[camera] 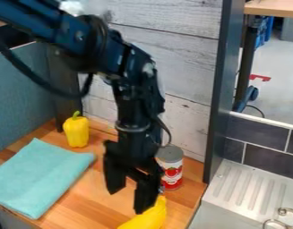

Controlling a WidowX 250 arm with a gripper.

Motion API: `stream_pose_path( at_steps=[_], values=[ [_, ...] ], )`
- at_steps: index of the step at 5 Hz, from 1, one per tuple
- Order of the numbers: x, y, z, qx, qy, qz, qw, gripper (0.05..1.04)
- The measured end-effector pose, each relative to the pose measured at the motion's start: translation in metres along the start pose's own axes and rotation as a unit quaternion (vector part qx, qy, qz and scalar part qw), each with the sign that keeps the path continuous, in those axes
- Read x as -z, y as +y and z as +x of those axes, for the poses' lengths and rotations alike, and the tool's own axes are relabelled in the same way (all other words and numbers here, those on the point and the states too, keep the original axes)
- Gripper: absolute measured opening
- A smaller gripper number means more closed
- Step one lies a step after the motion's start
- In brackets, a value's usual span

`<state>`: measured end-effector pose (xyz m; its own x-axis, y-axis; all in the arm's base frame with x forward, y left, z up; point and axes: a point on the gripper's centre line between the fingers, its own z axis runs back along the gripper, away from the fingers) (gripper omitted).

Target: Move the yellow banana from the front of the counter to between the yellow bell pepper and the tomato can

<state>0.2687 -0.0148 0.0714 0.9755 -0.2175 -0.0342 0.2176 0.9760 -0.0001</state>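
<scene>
Camera view: released claw [126, 200] near banana [148, 217]; can [172, 168] behind bears tomato-pictured label [172, 175].

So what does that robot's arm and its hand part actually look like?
The arm is dark, nearly black, built from chunky jointed segments with small pale spots and glints. A thick black cable loops beside it, and a thinner one curves near the wrist. The gripper is black too, with two blocky, straight-sided fingers.
</scene>
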Motion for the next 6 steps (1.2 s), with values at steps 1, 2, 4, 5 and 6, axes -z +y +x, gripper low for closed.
stream_pose_path(
  at_steps=[1,2,4,5,6],
  values=[
    [0.014,-0.007,0.013,0.011,-0.014,0.007,0.9998,1.001],
    [0.028,-0.008,0.021,0.023,0.001,0.012,0.9997,1.001],
    [0.06,-0.004,0.026,0.036,0.044,0.013,0.9983,1.001],
    [0.07,-0.005,0.027,0.041,0.045,0.006,0.9981,0.954],
    [0.069,-0.004,0.024,0.033,0.037,-0.002,0.9988,0.68]
  ],
)
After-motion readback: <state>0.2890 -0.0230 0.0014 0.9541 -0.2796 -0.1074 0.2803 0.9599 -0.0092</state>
